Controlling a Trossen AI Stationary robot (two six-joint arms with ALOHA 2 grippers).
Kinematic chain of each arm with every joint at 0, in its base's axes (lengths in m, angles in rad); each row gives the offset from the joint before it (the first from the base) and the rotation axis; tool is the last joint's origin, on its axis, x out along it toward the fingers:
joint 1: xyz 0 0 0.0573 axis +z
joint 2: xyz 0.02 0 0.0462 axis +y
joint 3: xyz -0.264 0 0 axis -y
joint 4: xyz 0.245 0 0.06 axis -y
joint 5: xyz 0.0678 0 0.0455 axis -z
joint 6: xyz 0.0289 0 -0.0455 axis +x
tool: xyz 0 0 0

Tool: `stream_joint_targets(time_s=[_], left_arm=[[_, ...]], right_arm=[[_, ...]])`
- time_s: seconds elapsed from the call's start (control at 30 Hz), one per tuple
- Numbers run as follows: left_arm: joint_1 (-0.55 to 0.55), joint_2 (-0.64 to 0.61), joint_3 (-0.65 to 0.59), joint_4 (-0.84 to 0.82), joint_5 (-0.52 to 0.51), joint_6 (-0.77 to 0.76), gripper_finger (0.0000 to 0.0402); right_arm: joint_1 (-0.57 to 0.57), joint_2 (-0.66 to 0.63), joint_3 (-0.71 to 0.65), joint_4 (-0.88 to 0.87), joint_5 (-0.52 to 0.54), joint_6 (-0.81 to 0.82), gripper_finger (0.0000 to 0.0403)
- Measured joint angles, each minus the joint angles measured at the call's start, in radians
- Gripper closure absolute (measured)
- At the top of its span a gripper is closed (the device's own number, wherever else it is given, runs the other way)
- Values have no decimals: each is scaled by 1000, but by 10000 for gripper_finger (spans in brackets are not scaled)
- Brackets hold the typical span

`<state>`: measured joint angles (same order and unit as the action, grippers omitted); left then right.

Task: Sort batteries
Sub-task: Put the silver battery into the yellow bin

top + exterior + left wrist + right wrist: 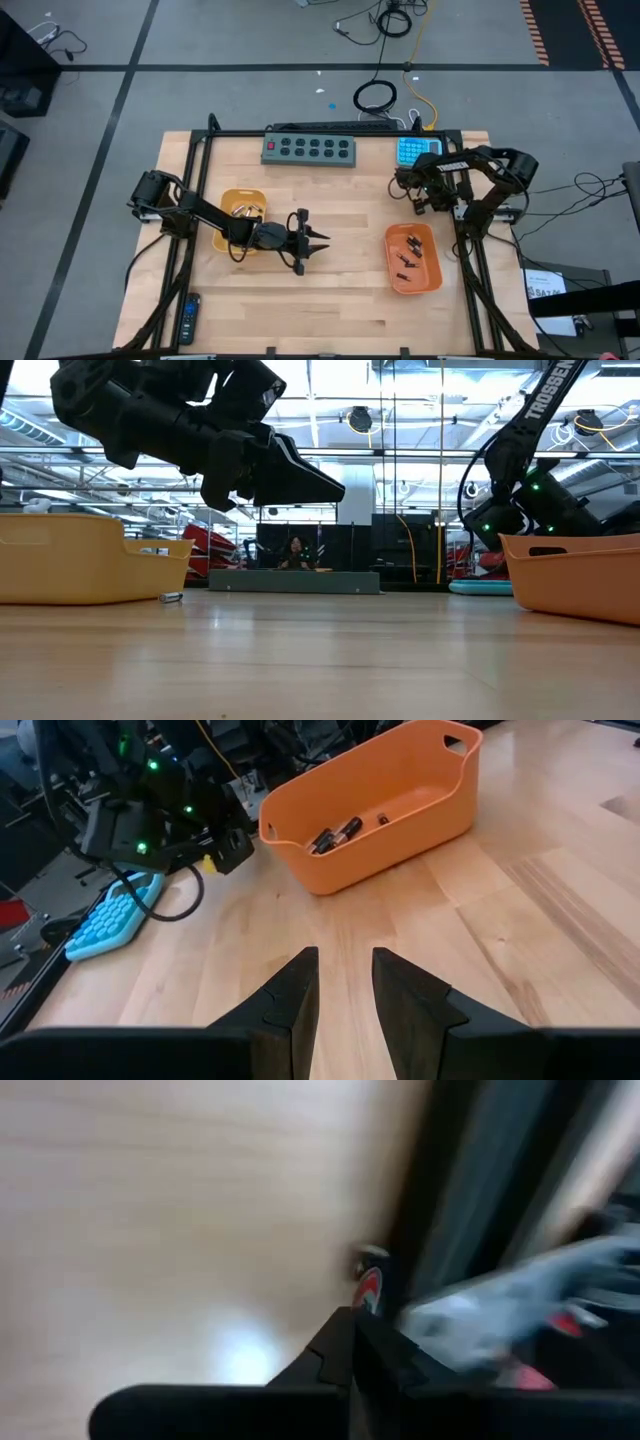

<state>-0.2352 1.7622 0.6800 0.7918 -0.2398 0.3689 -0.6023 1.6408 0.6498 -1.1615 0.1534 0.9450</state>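
Observation:
My left gripper (318, 241) (345, 970) hovers open and empty over the middle of the table, fingers pointing toward the right edge. Behind it is the yellow-orange tray (243, 212) holding silver batteries (246, 208). The orange tray (414, 259) (375, 805) on the right holds dark batteries (335, 833). One small silver battery (170, 597) lies on the table beside the left tray (60, 555). My right gripper (420, 197) (352, 1325) is above the table's far right part, fingers shut; its wrist view is blurred.
A grey power strip (310, 150) and a blue calculator (415, 151) lie along the far edge. A black remote control (188, 318) lies at the near left corner. A black metal frame (470, 250) borders the table. Bare wood lies between the trays.

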Motion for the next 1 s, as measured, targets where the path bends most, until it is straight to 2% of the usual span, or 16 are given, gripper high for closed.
stream_joint_targets(time_s=[0.17, 0.3, 0.6, 0.8, 1.0], left_arm=[[1, 0, 0, -6, 0, -9, 294], [6, 0, 0, -20, 0, -18, 294], [6, 1, 0, -47, 0, -29, 294], [6, 1, 0, -53, 0, -41, 294], [7, 1, 0, -46, 0, -42, 294]], right_arm=[[33, 0, 55, 11, -32, -6, 403], [92, -8, 123, -15, -9, -4, 403], [112, -127, 158, -26, 22, -17, 403], [159, -226, 158, 74, -1, -34, 403], [234, -220, 166, 252, -64, -131, 394]])
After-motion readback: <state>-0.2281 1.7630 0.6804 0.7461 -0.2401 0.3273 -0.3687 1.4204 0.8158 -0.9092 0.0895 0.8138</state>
